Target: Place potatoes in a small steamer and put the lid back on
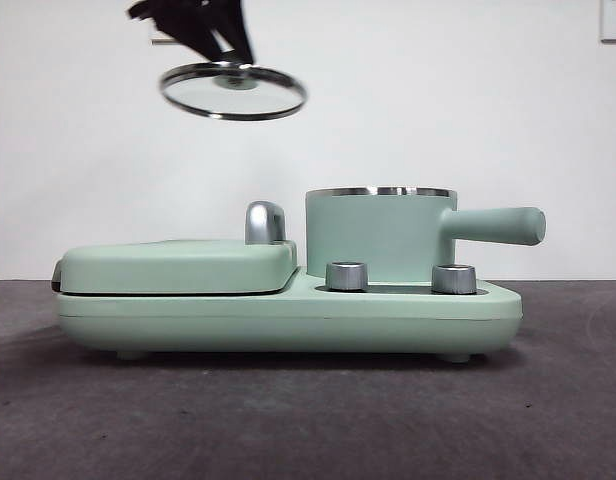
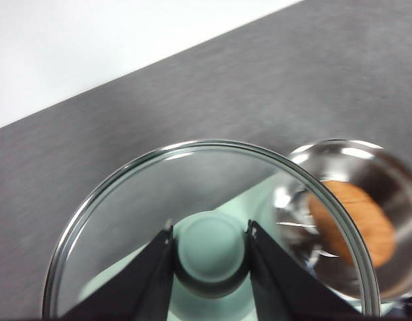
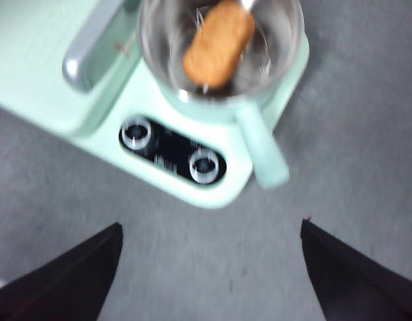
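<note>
The small steamer (image 1: 380,235) stands on the right half of the mint-green appliance, its handle pointing right. The potato (image 3: 218,43) lies inside it, also seen in the left wrist view (image 2: 353,221); the front view hides it behind the pot wall. My left gripper (image 2: 211,251) is shut on the mint-green knob of the glass lid (image 1: 233,91) and holds the lid high in the air, tilted, above the griddle side and left of the steamer. My right gripper (image 3: 209,267) is open and empty, above the table in front of the appliance.
The flat griddle cover (image 1: 178,265) with a silver handle (image 1: 265,222) takes the appliance's left half. Two silver dials (image 1: 348,276) sit on the front panel. A white wall stands behind. Grey table surface (image 1: 308,420) lies in front.
</note>
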Controlling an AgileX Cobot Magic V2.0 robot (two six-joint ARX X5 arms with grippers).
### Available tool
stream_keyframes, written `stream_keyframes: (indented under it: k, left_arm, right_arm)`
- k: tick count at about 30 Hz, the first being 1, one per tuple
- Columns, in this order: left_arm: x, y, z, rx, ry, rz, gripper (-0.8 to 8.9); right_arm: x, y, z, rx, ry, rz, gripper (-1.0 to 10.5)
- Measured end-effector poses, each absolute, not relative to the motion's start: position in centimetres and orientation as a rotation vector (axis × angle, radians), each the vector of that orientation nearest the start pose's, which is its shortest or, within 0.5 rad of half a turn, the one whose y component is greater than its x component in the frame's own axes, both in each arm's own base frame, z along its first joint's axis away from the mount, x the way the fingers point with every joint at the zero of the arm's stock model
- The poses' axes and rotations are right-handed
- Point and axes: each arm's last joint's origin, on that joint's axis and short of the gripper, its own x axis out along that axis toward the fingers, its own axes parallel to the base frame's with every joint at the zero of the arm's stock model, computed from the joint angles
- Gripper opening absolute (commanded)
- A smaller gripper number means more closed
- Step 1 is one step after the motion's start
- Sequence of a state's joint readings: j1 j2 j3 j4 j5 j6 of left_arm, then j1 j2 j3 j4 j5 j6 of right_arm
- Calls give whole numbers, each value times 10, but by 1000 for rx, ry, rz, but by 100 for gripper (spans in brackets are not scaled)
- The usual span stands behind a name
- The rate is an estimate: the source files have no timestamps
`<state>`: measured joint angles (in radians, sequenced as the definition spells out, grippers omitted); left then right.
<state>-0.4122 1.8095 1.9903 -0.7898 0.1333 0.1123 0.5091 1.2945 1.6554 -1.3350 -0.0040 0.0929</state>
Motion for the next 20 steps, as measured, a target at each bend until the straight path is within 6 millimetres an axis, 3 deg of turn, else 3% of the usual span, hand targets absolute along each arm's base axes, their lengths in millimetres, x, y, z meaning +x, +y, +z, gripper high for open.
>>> stream_keyframes:
  k: [7,13,20]
  left_arm:
    - [337,-203,410,226,550,-680,47]
    - [325,-231,411,237,496,-755,47]
    - [339,-268,379,253,497,-807,47]
  right_arm:
    - [118,68,386,-64,781,505,420]
    - [84,51,351,18,722,539,420]
    - [54,35,341,105,651,560,420]
